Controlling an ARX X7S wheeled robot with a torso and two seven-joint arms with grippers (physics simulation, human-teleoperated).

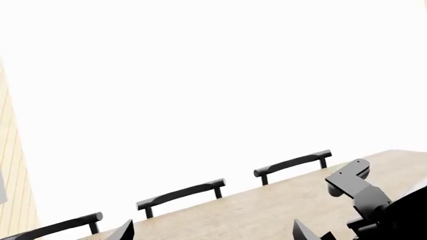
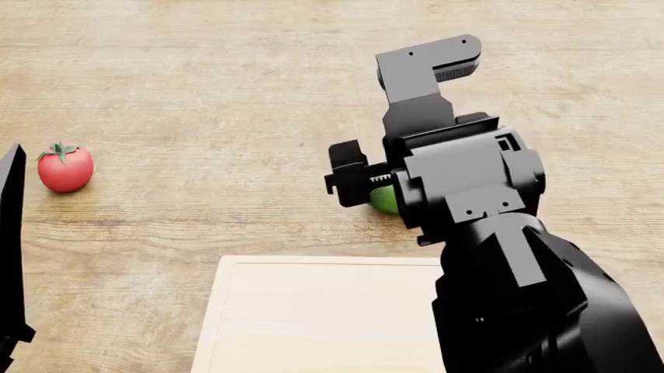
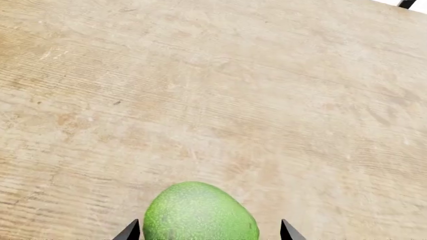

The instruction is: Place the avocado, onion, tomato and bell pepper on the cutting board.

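Note:
The bright green avocado [image 3: 200,212] lies on the wooden table between the fingertips of my right gripper [image 3: 209,232], which is open around it with small gaps on both sides. From the head view only a sliver of the avocado [image 2: 382,200] shows under my right arm [image 2: 467,179], just beyond the far edge of the pale cutting board [image 2: 311,311]. The red tomato [image 2: 64,167] sits on the table at far left. My left gripper [image 1: 213,234] is open with only bare table between its tips. The onion and bell pepper are out of view.
Three dark chair backs [image 1: 181,192] line the far side of the table [image 1: 267,205]. A dark part of my left arm [image 2: 11,233] stands at the left edge of the head view, near the tomato.

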